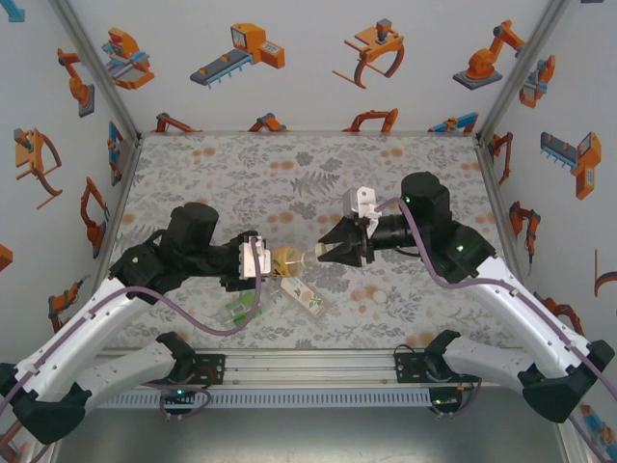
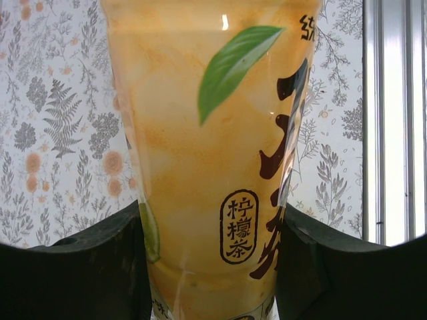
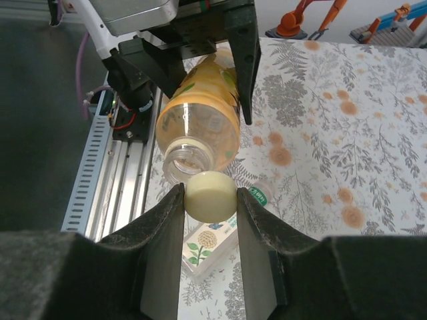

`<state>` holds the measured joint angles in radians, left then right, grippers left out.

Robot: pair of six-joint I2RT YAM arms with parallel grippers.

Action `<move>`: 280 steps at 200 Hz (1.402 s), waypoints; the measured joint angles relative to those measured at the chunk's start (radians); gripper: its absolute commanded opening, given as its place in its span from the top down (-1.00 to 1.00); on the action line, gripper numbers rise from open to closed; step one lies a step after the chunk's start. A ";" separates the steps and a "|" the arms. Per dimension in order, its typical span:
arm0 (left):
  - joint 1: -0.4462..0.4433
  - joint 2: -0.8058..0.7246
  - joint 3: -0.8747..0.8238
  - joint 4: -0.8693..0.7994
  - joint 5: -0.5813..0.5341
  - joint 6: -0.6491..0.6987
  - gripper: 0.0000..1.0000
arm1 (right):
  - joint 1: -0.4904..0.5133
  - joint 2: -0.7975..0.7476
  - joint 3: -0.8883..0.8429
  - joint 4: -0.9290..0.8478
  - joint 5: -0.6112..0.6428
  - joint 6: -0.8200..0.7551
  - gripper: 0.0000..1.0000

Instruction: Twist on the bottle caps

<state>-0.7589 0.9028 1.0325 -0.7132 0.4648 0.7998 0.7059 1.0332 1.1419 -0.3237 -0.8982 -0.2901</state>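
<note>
Tabletop floral-printed; left hand grips amber bottle, right hand pinches cap

the amber bottle runs off the left wrist view's top and bottom edges.

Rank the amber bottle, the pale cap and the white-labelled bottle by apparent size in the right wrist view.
1. amber bottle
2. pale cap and white-labelled bottle: not ranked, since the cap is nearer the camera and the bottle is largely hidden.
</note>
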 measured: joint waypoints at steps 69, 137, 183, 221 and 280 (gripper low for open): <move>0.000 0.001 0.000 0.042 -0.032 -0.021 1.00 | 0.025 0.001 0.000 0.001 0.014 -0.007 1.00; 0.000 0.023 0.000 0.048 -0.045 -0.029 1.00 | 0.044 0.003 0.013 0.001 0.102 -0.026 1.00; 0.000 0.036 0.000 0.047 -0.047 -0.031 1.00 | 0.048 0.010 0.018 0.000 0.107 -0.041 1.00; 0.000 0.038 0.000 0.050 -0.048 -0.040 1.00 | 0.051 0.012 0.021 -0.010 0.102 -0.062 1.00; -0.001 0.028 -0.008 0.066 -0.048 -0.053 1.00 | 0.057 0.022 0.034 -0.023 0.102 -0.078 1.00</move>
<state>-0.7597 0.9310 1.0245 -0.6468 0.4164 0.7464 0.7631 1.0554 1.1759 -0.3466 -0.7959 -0.3679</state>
